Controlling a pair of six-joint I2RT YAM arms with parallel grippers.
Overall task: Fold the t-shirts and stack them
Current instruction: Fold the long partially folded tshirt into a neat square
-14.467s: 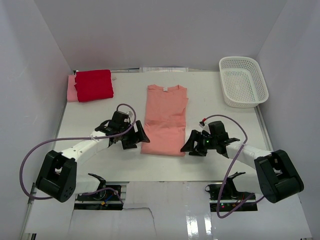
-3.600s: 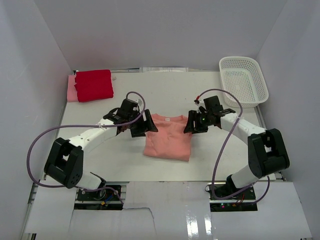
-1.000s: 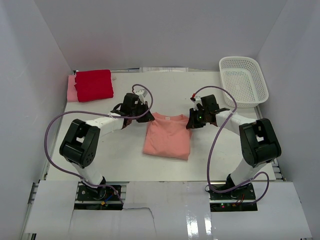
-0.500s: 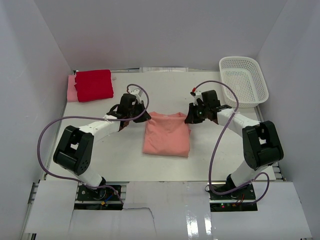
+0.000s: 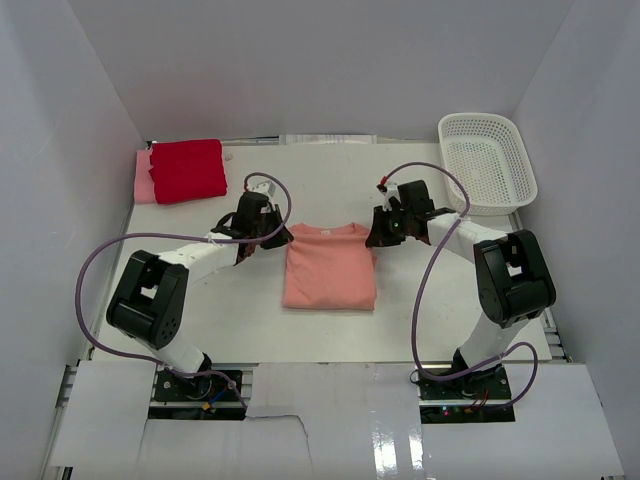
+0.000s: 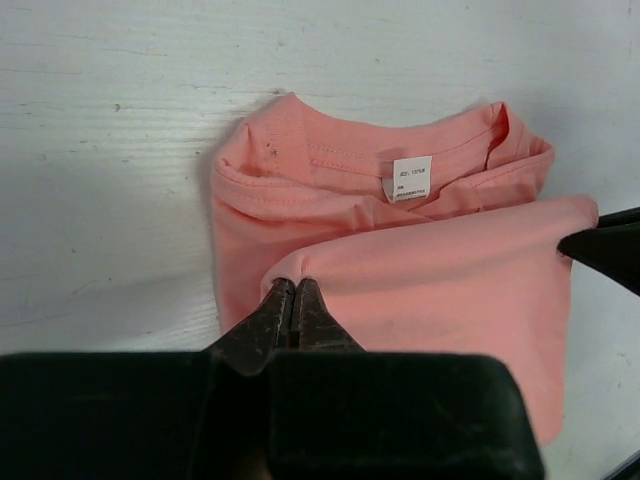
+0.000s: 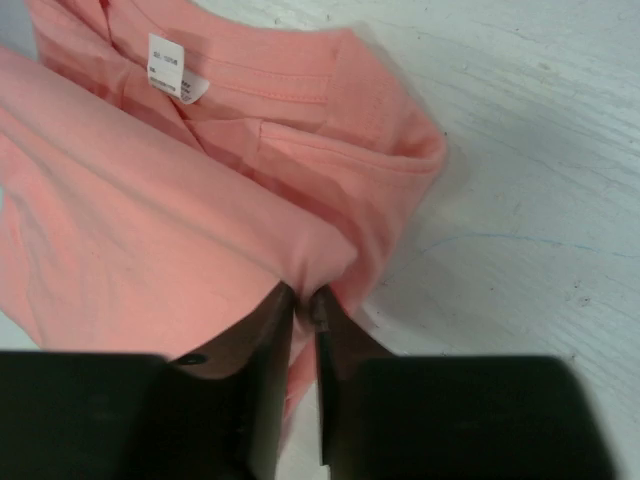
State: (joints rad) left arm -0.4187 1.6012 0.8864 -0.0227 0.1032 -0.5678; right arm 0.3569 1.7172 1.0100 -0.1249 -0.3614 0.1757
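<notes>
The left gripper point(image 6: 293, 290) has its jaws pressed together on the far-left corner of the upper layer of the salmon tee point(image 5: 330, 270), the cloth pinched between the tips where the layer rolls over. The right gripper point(image 7: 303, 293) shows a thin slit between its jaws, with the opposite corner of that layer bunched right at the tips; whether the cloth is clamped there or only touching cannot be told. The salmon tee lies folded near the middle of the table point(image 5: 330, 180), between the two arms, its collar toward the far side. The upper layer's rolled edge runs from one gripper to the other, just short of the collar. Past that edge the neckline and a white label point(image 6: 411, 178) show, along with a strip of the lower layer. In the top view the two grippers sit at the tee's far corners, left and right, low over the table. The red tee point(image 5: 187, 169) lies folded in the far left corner on top of the pink tee point(image 5: 143, 178), which peeks out along its left side. The basket point(image 5: 487, 160) sits in the far right corner, well apart from all three tees.
</notes>
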